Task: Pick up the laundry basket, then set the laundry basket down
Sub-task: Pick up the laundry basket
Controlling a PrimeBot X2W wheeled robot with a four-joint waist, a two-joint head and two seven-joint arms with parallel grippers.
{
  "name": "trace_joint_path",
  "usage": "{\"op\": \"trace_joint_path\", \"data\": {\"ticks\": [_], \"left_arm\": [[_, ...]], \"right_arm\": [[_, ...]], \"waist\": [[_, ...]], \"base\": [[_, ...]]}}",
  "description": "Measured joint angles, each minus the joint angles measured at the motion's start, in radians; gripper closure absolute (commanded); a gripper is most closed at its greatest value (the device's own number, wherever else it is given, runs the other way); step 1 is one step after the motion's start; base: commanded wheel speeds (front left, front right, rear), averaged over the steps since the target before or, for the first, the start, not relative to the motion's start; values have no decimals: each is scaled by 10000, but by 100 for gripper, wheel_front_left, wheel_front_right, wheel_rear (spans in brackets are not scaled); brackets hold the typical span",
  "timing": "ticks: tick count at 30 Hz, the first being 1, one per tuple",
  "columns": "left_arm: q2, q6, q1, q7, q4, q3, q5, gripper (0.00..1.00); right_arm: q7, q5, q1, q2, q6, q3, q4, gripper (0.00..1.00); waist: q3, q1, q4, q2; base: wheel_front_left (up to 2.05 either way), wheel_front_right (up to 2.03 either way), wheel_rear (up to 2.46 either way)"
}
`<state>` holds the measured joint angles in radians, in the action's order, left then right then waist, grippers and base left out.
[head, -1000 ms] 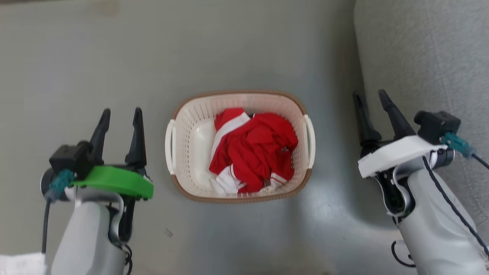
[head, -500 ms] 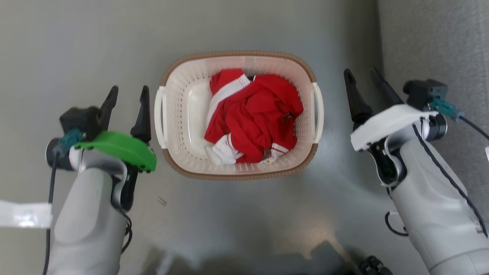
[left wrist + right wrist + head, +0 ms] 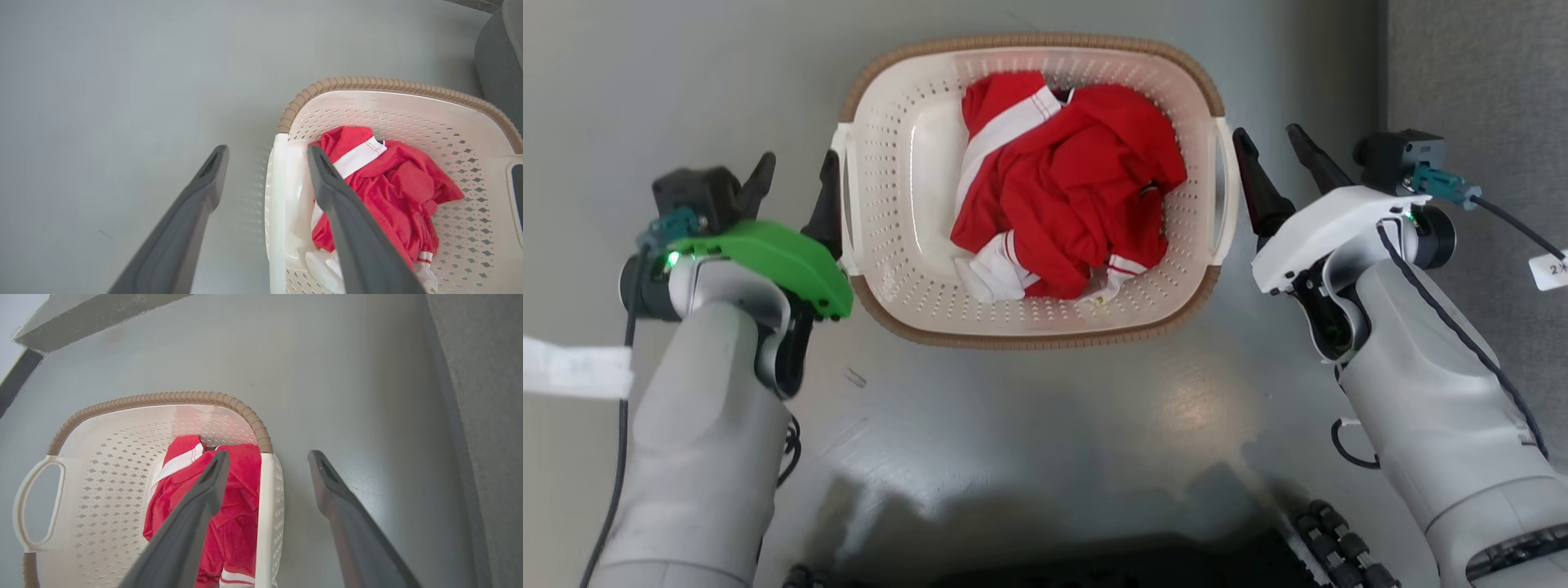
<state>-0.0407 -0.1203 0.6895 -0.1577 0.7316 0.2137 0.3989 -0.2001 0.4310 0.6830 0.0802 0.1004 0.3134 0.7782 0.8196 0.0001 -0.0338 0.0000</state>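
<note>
The laundry basket [image 3: 1029, 339] stands on the grey floor, cream and perforated with a brown rim, and holds a crumpled red and white garment [image 3: 1066, 188]. My left gripper [image 3: 798, 162] is open at the basket's left handle [image 3: 843, 196]. In the left wrist view that handle [image 3: 278, 204] lies between the fingers of the left gripper [image 3: 267, 152]. My right gripper [image 3: 1267, 137] is open at the right handle [image 3: 1227, 196]. In the right wrist view this side wall [image 3: 265, 498] sits between the fingers of the right gripper [image 3: 268, 457]. I cannot tell whether the fingers touch the basket.
A grey upholstered piece [image 3: 1478, 73] runs along the right side, close to my right arm. The robot's dark base [image 3: 1094, 563] lies at the bottom edge. A white paper tag [image 3: 572, 369] hangs at the left. Bare floor spreads left of and beyond the basket.
The head camera has dropped closer, so the basket looks larger and higher in view. Both grippers, still open, have come down to the basket's side handles.
</note>
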Motion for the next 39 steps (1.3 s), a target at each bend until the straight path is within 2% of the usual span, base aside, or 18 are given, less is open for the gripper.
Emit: {"op": "trace_joint_path", "data": {"ticks": [11, 24, 26, 27, 28, 29, 30, 31, 39], "left_arm": [[67, -42, 1082, 433, 1141, 376, 134, 0], [140, -75, 1761, 731, 1873, 1150, 637, 0], [140, -75, 1774, 729, 1996, 1197, 729, 2], [140, -75, 1776, 727, 2034, 1237, 734, 10], [142, -75, 1784, 715, 2073, 1283, 750, 28], [142, -75, 1806, 713, 2117, 1331, 786, 59], [144, -75, 1832, 686, 2167, 1383, 823, 100], [146, -75, 1866, 685, 2215, 1427, 840, 100], [270, -105, 1987, 583, 2451, 1825, 1312, 100]], "right_arm": [[391, 155, 952, -119, 136, 368, 1244, 0], [606, 447, 1585, -151, 184, 803, 2136, 0], [610, 468, 1645, -151, 226, 851, 2266, 9], [614, 489, 1697, -155, 226, 878, 2320, 18], [614, 520, 1736, -159, 226, 899, 2347, 40], [614, 546, 1767, -163, 226, 918, 2387, 69], [614, 546, 1794, -171, 232, 953, 2426, 92], [612, 546, 1833, -186, 234, 1011, 2458, 100], [537, 828, 1942, -280, 242, 1273, 2708, 100]], "waist": [[902, 0, -6, 0], [1473, -1, -32, 0], [1489, -1, -21, 0], [1494, -1, -16, 0], [1496, 0, -12, 0], [1497, 0, -7, 0], [1495, 0, -2, 0], [1491, -1, 3, 0], [1325, -1, 59, 0]], "base": [[0, 0, 0], [0, 0, 0], [0, 0, 0], [0, 0, 0], [0, 0, 0], [0, 0, 0], [0, 0, 0], [0, 0, 0], [0, 0, 0]]}}
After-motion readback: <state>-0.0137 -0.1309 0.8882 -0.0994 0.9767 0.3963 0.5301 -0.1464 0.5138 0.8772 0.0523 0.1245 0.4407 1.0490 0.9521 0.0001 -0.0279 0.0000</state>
